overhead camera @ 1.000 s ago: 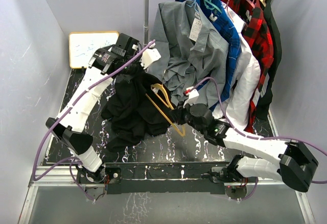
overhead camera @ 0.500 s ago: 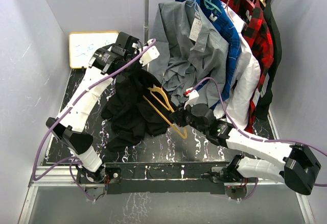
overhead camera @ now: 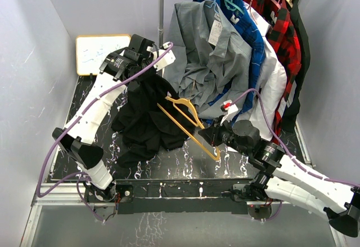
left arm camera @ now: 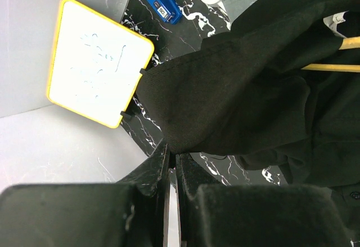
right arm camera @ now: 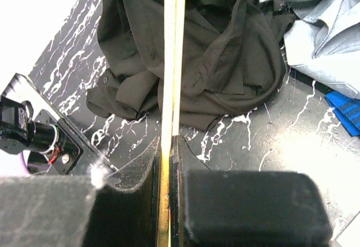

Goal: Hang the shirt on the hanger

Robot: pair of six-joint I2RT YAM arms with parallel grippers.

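Right jaws clamped on hanger (overhead camera: 185, 130), pulled back toward base over last second. Left jaws pinch shirt (overhead camera: 143, 117) edge aloft. Threading not yet done.

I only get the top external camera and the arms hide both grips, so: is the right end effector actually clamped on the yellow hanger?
Observer: Yes. In the right wrist view the hanger has its bar running straight between the shut fingers of the right end effector.
Operator: And the other arm, what does it hold?
Observer: In the left wrist view the left end effector is shut on a fold of the black shirt.
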